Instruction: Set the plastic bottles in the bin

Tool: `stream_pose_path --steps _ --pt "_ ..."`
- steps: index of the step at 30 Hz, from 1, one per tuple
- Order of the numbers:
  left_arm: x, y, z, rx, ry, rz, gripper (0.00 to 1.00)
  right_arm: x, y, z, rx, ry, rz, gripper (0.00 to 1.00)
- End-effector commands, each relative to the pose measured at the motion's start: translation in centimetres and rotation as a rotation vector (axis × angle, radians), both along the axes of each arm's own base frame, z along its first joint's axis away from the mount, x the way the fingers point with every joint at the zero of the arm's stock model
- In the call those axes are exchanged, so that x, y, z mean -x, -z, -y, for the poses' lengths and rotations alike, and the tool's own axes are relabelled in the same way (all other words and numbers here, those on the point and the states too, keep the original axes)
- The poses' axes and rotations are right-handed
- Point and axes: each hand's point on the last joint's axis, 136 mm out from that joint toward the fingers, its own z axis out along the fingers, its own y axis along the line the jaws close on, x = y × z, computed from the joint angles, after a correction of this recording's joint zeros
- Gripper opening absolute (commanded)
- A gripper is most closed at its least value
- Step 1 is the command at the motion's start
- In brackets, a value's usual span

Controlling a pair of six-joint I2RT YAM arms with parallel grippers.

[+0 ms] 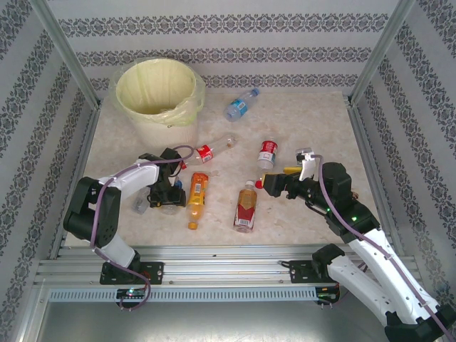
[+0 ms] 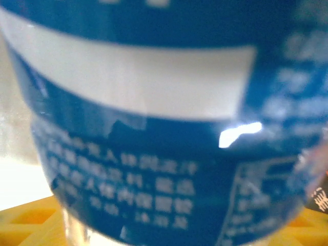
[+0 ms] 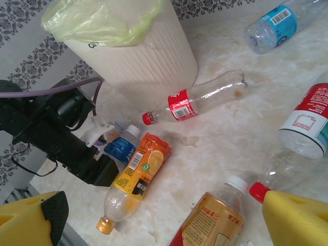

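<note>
Orange bottle (image 1: 197, 191) lies beside left end effector (image 1: 168, 199).

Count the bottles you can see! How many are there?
At least 7: blue-label bottle by the bin, long clear bottle, red-label bottle mid-table, orange bottle and brown bottle nearer the arms, small blue bottle at the left pincer, clear bottle just left of it. More may be hidden.

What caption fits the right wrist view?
Left pincer at a blue-labelled bottle beside the orange bottle, lined bin behind.

I made out a "4" on the amber bottle (image 3: 214, 225). White Chinese print on the blue-labelled bottle (image 2: 154, 179) was too blurred to read.
</note>
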Motion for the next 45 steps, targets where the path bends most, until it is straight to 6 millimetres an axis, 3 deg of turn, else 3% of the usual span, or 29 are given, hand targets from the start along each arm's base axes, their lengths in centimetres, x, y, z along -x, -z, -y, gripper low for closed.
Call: stream_pose_path --steps 1,12,19,25,30,38,45 --pt "-0.3 -2.0 0.7 0.023 0.011 0.043 0.65 -0.3 -0.3 0.0 -0.019 0.007 0.012 0.97" --pt "-0.5 -7.7 3.1 0.181 0.157 0.150 0.60 -0.4 -0.8 -0.3 -0.025 -0.010 0.022 0.97" --pt "-0.3 -13.9 7.7 0.452 0.317 0.283 0.59 0.0 -1.9 -1.1 -0.061 -0.061 0.048 0.98" --pt "-0.9 -19.1 10.7 0.632 0.412 0.378 0.59 1.7 -4.9 -2.6 -0.150 -0.184 0.116 0.98" --pt "-2.8 -22.4 12.1 0.687 0.447 0.446 0.59 2.8 -7.6 -2.9 -0.202 -0.236 0.187 0.98" --pt "-7.2 -28.2 13.3 0.684 0.465 0.622 0.60 3.2 -12.4 -1.4 -0.218 -0.169 0.343 0.98" --pt "-11.8 -32.2 12.3 0.543 0.433 0.780 0.59 3.6 -15.1 -0.3 -0.224 -0.118 0.424 0.98"
